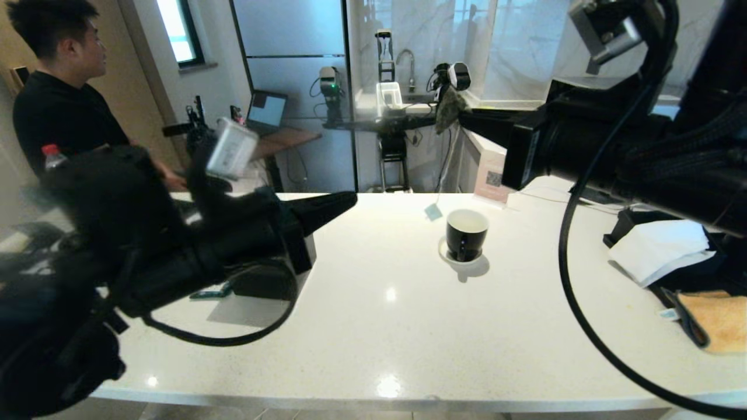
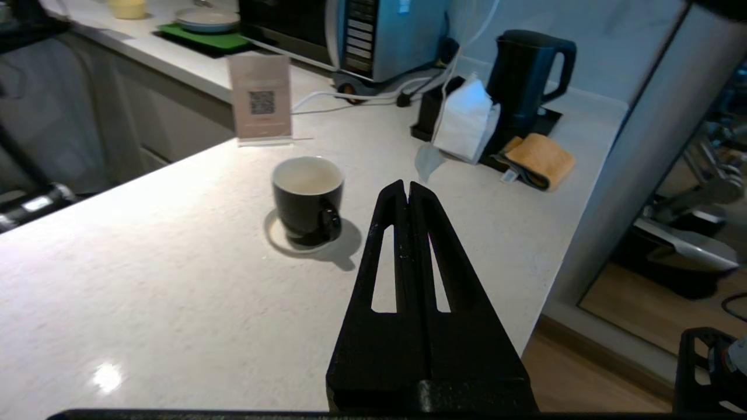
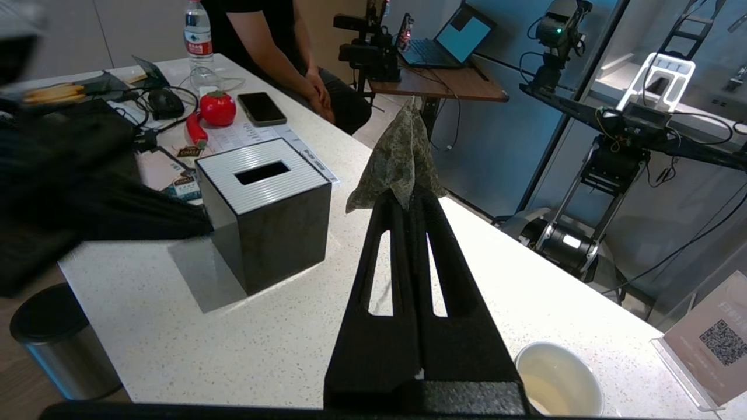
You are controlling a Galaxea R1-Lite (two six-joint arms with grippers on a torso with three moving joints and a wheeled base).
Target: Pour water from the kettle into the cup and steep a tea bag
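White counter [image 1: 373,326]: cup [image 1: 466,234], tea bag [image 3: 399,160] aloft

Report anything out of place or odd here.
The tea bag is upside down: the right claw pinches the bag itself, high in the air, while its tag dangles on the string near the cup. No spill shows on the counter.

The black cup [image 1: 467,232] sits upright on its little white saucer [image 1: 461,259], pale water [image 3: 545,389] inside. The kettle [image 2: 525,76] stands on its base off to the side. The tea bag [image 3: 398,157] is pinched mid-air, out of the cup.
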